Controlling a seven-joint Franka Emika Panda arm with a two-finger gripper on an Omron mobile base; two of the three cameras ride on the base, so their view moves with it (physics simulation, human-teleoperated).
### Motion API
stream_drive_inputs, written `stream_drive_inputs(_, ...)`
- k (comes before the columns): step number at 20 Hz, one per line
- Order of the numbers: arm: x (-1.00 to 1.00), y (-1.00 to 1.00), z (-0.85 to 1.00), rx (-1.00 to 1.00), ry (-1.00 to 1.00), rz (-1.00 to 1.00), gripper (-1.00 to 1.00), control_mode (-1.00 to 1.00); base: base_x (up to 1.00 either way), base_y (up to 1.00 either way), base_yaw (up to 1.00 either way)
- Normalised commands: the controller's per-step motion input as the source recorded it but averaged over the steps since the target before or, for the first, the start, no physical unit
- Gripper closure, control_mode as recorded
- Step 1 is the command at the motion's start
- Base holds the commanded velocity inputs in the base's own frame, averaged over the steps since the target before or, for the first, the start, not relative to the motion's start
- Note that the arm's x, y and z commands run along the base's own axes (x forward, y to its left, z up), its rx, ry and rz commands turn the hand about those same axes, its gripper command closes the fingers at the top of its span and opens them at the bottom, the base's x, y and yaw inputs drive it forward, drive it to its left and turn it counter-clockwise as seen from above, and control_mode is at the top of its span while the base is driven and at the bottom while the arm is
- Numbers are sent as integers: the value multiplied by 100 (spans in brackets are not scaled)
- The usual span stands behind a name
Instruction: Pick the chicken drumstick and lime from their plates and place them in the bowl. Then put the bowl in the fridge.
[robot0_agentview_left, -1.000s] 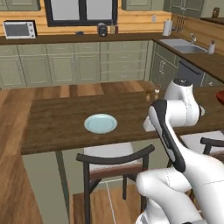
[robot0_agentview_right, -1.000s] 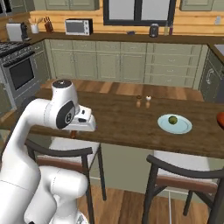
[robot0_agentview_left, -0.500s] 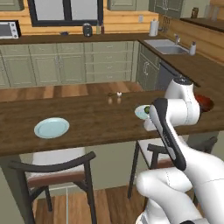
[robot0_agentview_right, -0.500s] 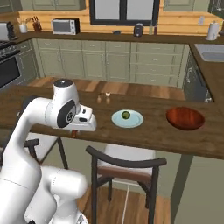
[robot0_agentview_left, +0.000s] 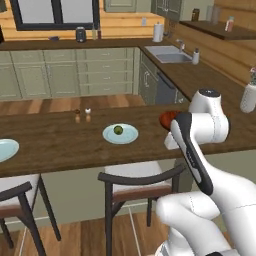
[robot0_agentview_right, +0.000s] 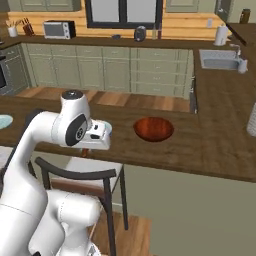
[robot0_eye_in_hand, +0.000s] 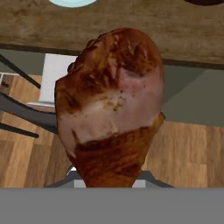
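Note:
My gripper (robot0_agentview_right: 88, 148) is shut on the chicken drumstick (robot0_eye_in_hand: 109, 105), whose thick reddish-brown end looms close in the hand view; a bit of it shows under the hand (robot0_agentview_right: 85, 152). It hangs over the counter's near edge, left of the glossy wooden bowl (robot0_agentview_right: 153, 129), which is empty. The arm partly hides the bowl (robot0_agentview_left: 167, 119) in the left base view. The lime (robot0_agentview_left: 118, 130) lies on a pale blue plate (robot0_agentview_left: 127, 136) mid-counter. A second plate (robot0_agentview_left: 5, 149) sits at the far left. The fridge is out of view.
Two small shakers (robot0_agentview_left: 82, 115) stand behind the lime's plate. A dark chair (robot0_agentview_left: 140, 180) is tucked under the counter, just below my hand (robot0_agentview_right: 75, 172). A sink (robot0_agentview_left: 172, 54) lies on the right-hand counter, and a white vase (robot0_agentview_left: 248, 97) stands near its end.
The whole picture has slid left as the base drove right along the counter, bringing the bowl nearer. The gripper has stayed shut on the drumstick.

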Motion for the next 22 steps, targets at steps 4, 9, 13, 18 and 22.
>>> stream_drive_inputs(4,0,0,0,0,0,0,100,100,33,-67,-4)
stream_drive_inputs(9,0,0,0,0,0,0,100,100,65,-3,-8)
stream_drive_inputs(13,0,0,0,0,0,0,100,100,88,-10,-15)
stream_drive_inputs(18,0,0,0,0,0,0,100,100,37,-79,-8)
stream_drive_inputs(22,0,0,0,0,0,0,100,100,9,-99,0)
